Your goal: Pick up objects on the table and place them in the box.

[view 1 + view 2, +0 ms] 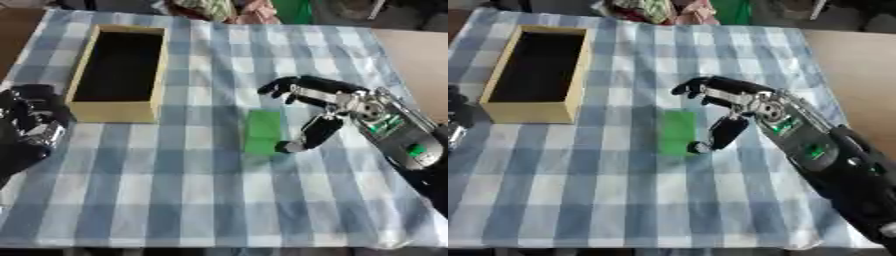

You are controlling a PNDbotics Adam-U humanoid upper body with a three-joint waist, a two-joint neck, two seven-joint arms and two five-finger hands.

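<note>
A flat green block (263, 131) lies on the blue-and-white checked cloth near the middle of the table. My right hand (317, 102) hovers just right of it, open, fingers spread toward the left and the thumb (308, 136) pointing down beside the block's right edge. The box (118, 72) is a yellowish open tray with a dark inside, standing at the upper left; nothing shows in it. My left hand (33, 125) hovers at the left edge, below and left of the box, black and partly cut off.
The checked cloth (219, 200) covers the table down to the front edge. Colourful cloth and green items (236, 10) lie beyond the far edge. Bare brown tabletop (850, 65) shows to the right of the cloth.
</note>
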